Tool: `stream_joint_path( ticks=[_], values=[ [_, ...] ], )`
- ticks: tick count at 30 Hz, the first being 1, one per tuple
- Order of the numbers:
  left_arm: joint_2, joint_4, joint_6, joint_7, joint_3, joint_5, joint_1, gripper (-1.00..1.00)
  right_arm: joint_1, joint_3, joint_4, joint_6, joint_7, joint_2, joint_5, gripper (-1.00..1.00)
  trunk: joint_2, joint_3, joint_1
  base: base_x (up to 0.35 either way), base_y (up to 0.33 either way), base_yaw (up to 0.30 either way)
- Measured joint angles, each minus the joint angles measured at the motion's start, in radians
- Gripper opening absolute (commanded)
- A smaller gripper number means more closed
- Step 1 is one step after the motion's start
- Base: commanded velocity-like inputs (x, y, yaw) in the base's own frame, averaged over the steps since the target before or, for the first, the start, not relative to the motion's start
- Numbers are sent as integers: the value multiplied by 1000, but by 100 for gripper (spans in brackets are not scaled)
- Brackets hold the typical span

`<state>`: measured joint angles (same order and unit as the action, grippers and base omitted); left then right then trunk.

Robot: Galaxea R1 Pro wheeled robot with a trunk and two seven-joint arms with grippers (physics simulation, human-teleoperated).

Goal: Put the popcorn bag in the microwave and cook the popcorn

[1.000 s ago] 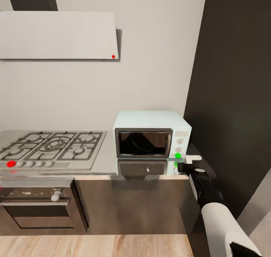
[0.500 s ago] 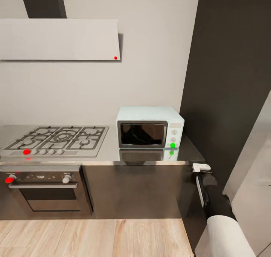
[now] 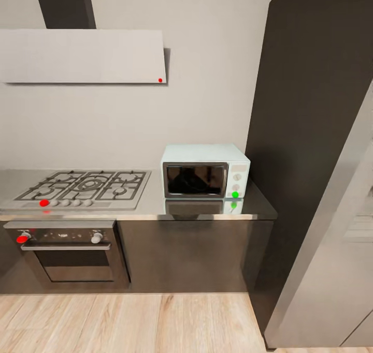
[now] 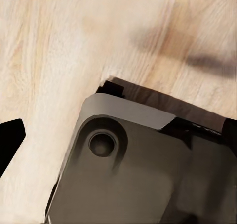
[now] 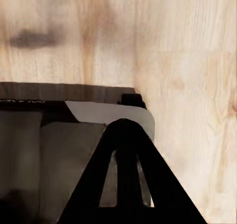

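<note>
View pulled back, right arm gone | microwave [image 3: 205, 171] door closed | pincer states: cannot tell

A long, glossy grey bench [image 3: 155, 200] is seen against the far wall, carried on dark brown cabinet fronts. Toward its right end a pale blue-mint microwave [image 3: 205, 171] is set, its dark glass door shut and facing the near side; a green light is lit at its lower right corner and is mirrored in the bench surface just in front. To the left, a gas hob [image 3: 80, 188] with grates is set into the bench, with a red spot lit on its near edge. A light wooden floor [image 3: 129, 322] is laid below.
</note>
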<state>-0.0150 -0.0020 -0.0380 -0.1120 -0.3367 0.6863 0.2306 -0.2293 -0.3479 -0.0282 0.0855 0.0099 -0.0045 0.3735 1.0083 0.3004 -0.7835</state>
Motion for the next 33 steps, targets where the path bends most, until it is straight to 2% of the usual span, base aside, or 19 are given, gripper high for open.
stream_joint_path(
  ticks=[1, 2, 4, 8, 9, 11, 13, 18, 26, 27, 33],
  values=[
    [5, 0, 1, 1, -1, -6, 0, 100, 44, 0, -1, 33, 0, 1, 0, -100, 0, 0, 0, 0, 0, 0],
    [6, -1, 5, 2, -3, -11, 0, 100, 61, 0, -1, 41, 0, 1, -2, -100, 0, 0, 0, 0, 0, 0],
    [10, -2, 13, 1, -6, -12, 1, 100, 74, -2, -1, 48, 0, 0, -3, -100, 0, 0, 0, 0, 0, 0],
    [40, -2, 16, 0, -4, -1, 1, 100, 77, -6, -1, 80, 0, 0, -19, -100, 0, 0, 0, 0, 0, 0],
    [41, -2, 11, 0, -4, -3, 1, 100, 77, -8, -1, 81, 0, -1, -60, -100, 0, 0, 0, 0, 0, 5],
    [42, -4, 1, 0, -3, -7, 1, 100, 77, -10, -1, 78, -2, -5, -176, -100, 0, 0, 0, 0, 0, 168],
    [42, -6, -1, 0, -3, -11, 1, 100, 77, -9, -1, 77, -3, -7, -211, -100, 0, 0, 0, 0, 0, 264],
    [41, -10, -2, 0, -3, -12, 1, 100, 77, -3, -1, 77, -1, -6, -219, -100, 0, 0, 0, 0, 0, 179],
    [41, -10, -2, 0, -3, -14, 1, 100, 77, -3, 0, 78, -1, -6, -220, -100, 0, 0, 0, 0, 0, 5],
    [41, -12, -2, 0, -3, -15, 1, 100, 77, -6, 10, 79, -3, 4, -215, -100, 0, 0, 0, 0, 0, 0],
    [41, -13, -2, 0, -3, -15, 1, 100, 77, -7, 10, 79, -3, 5, -215, -100, 0, 0, 0, 0, 0, 0]
  ],
)
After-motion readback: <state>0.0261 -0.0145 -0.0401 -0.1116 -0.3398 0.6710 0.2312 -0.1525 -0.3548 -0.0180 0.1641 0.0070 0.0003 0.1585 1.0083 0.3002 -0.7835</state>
